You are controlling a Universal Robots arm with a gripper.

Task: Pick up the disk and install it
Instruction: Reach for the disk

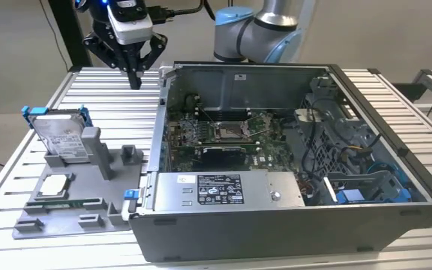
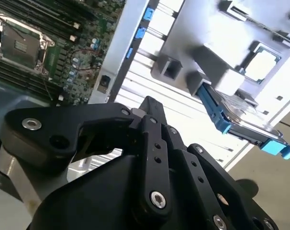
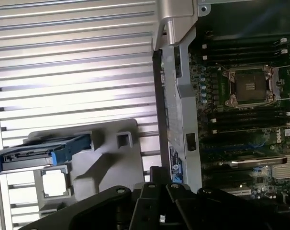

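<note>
The disk (image 1: 60, 136) is stood on edge in a slot of the grey holder (image 1: 77, 225), which is set on the slatted tabletop (image 1: 111, 98) at the exterior view's left of the computer case (image 1: 276, 236). It is judged to be propped upright so that its upper edge and its blue frame (image 1: 27, 112) are left free to be reached from above. In the second wrist view it is seen edge-on (image 2: 240, 117), clipped in that frame. A small square chip (image 1: 54, 185) is laid flat in its own recess of the same holder, near the disk but apart from it.

The case is laid on its side with the panel off, so that the motherboard (image 1: 231, 135) is exposed from above.

The pincer (image 1: 135, 83) is held above the tabletop, near the far corner of the case and well apart from the disk. Its fingers are brought together to a point and nothing is gripped between them. The disk is untouched in its slot, so the work is judged to be at its very start.
</note>
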